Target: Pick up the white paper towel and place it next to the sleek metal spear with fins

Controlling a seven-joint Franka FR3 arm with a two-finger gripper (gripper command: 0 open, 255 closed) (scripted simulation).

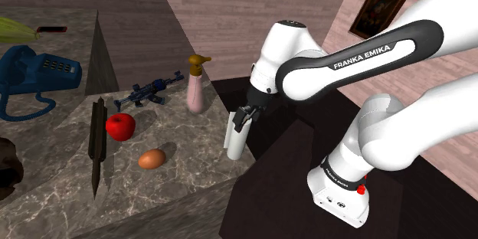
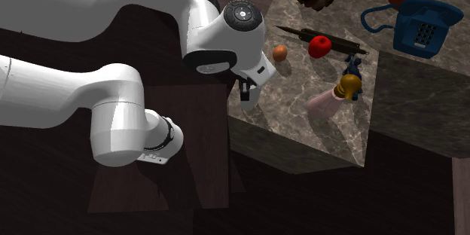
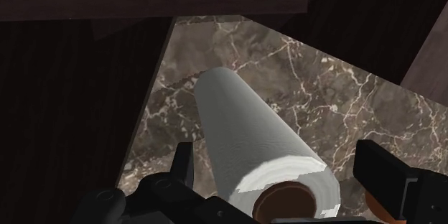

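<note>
One white paper towel roll [image 3: 253,135] upright between one gripper's [image 3: 278,159] spread jaws, untouched, at the marble counter's [image 3: 327,79] edge, bare marble beyond, one dark spear [image 1: 96,142] well apart.

FRANKA EMIKA stands in white capitals on the dark band of the arm [image 1: 360,55]. Small marks low on its base [image 1: 335,197] may be print, but cannot be read.
</note>
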